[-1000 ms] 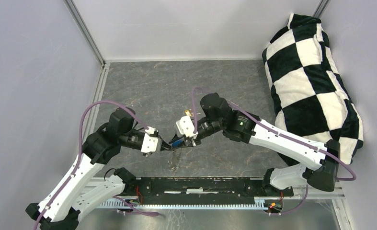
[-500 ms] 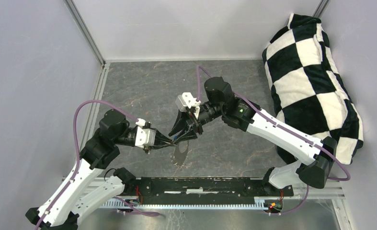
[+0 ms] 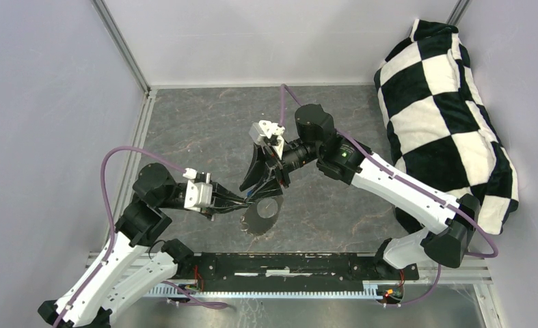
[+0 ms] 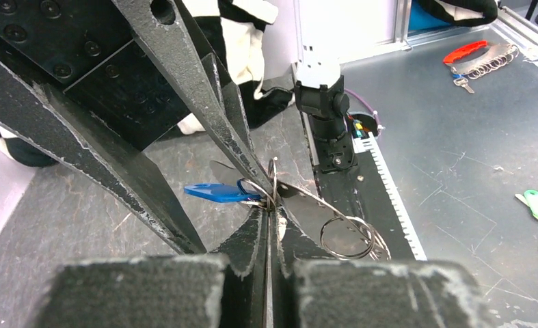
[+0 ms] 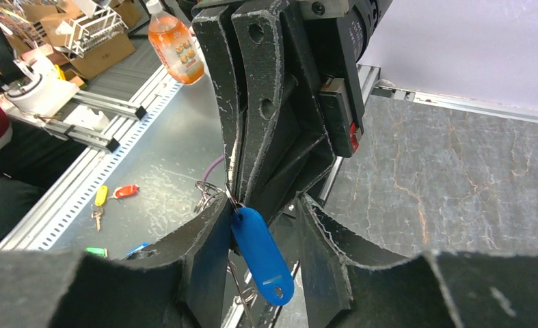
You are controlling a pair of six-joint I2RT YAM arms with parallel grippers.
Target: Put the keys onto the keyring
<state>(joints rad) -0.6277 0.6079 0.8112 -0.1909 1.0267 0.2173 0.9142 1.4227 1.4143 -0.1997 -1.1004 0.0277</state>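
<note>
Pinched thin grey-silver wire keyring (image 4: 322, 238) in tightly closed left hand (image 4: 269, 217); flanked dangling bright blue plastic-headed key (image 5: 260, 249) with partly spread right hand (image 5: 262, 203), gripping nothing.

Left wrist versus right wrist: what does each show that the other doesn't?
Left wrist only: the keyring's whole loop hanging past the shut left fingers, plus the right arm's base. Right wrist only: an orange bottle off the table. Both: the blue key at the left fingers' tips.
</note>
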